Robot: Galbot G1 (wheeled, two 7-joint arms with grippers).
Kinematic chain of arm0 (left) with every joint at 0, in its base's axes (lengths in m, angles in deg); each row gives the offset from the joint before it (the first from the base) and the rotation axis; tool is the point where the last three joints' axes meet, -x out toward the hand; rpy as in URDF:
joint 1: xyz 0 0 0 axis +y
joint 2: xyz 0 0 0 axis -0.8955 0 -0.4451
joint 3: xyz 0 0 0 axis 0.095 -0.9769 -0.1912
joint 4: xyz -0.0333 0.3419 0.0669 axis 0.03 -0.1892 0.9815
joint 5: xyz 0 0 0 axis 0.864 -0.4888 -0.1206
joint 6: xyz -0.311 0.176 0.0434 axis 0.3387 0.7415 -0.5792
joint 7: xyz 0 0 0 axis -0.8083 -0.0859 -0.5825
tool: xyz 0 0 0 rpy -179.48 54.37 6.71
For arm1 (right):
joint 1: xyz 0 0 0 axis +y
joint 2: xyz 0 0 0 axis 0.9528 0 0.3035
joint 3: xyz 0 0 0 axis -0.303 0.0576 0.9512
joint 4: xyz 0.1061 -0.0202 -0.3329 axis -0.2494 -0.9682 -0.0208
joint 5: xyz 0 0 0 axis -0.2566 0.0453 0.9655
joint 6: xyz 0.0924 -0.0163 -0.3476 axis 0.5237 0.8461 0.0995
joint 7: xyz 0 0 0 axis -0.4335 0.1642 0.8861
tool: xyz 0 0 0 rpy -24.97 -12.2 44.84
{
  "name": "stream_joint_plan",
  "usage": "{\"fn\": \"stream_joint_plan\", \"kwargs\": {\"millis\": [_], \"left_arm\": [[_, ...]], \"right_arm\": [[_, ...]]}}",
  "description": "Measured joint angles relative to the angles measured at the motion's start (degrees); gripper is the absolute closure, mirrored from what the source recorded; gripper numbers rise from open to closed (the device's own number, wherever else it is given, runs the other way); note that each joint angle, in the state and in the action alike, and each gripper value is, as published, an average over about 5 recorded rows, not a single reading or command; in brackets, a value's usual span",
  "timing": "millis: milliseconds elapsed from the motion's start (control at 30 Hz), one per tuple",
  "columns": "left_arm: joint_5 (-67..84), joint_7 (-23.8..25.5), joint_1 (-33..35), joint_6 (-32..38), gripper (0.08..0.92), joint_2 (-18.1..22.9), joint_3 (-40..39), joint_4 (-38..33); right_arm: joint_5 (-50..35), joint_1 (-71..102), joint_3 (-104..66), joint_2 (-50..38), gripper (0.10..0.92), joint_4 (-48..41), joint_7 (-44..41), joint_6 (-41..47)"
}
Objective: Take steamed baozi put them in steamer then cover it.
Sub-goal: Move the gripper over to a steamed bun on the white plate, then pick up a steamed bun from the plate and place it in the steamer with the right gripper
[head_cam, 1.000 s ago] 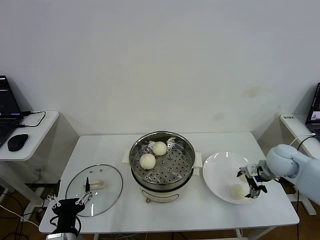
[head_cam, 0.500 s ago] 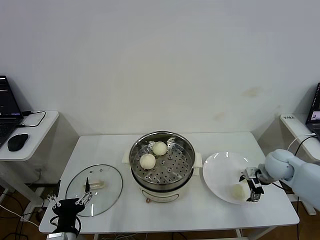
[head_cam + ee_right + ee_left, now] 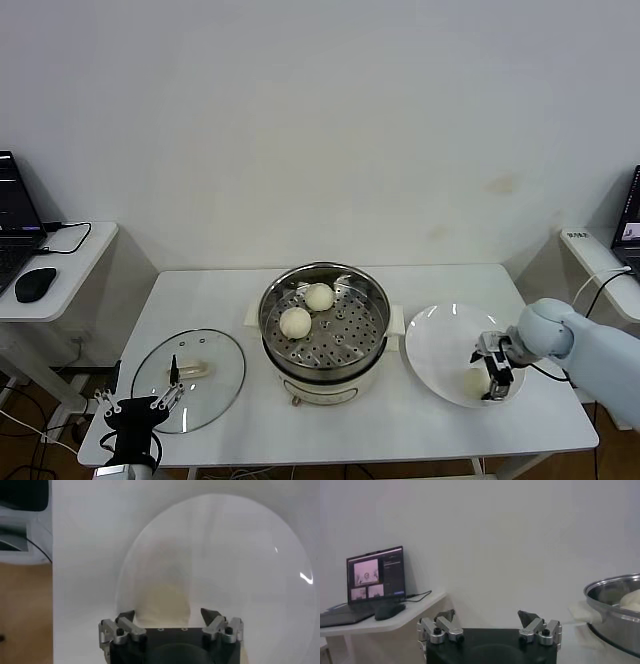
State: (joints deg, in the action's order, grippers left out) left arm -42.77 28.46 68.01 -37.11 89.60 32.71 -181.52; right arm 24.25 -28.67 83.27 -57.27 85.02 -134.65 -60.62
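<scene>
We reach for third baozi (image 3: 476, 381) on plate (image 3: 440, 340): right pincer (image 3: 492, 375) wide, straddling it, unclosed. Next: close, lift, carry to steamer (image 3: 324, 318). Left pincer (image 3: 140, 409) wide, parked by desk (image 3: 330, 420) edge.

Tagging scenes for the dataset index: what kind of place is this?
Probably a lab or office test bay dressed as a kitchen: a bare white wall and white table, a steamer and plate as props, and a laptop with mouse on a side desk.
</scene>
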Motion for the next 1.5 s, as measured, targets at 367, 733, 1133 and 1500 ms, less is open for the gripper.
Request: {"fn": "stream_joint_plan", "kwargs": {"millis": [367, 733, 1133, 1500], "left_arm": [[0.0, 0.0, -0.2, 0.0, 0.177, 0.1, 0.0, 0.2], [0.1, 0.0, -0.6, 0.0, 0.177, -0.2, -0.2, -0.1], [0.2, 0.0, -0.6, 0.0, 0.177, -0.6, -0.5, -0.9], [0.2, -0.1, -0.2, 0.0, 0.177, 0.2, -0.1, -1.2]], "right_arm": [[-0.6, -0.9, -0.2, 0.1, 0.423, -0.4, -0.7, 0.1], [-4.1, -8.1, 2.8, -1.0, 0.423, 1.2, -1.9, 0.5], [-11.9, -26.3, 11.1, 2.0, 0.414, 3.6, -2.0, 1.6], [-19.7, -41.3, 20.7, 12.3, 0.413, 6.1, 0.0, 1.8]]}}
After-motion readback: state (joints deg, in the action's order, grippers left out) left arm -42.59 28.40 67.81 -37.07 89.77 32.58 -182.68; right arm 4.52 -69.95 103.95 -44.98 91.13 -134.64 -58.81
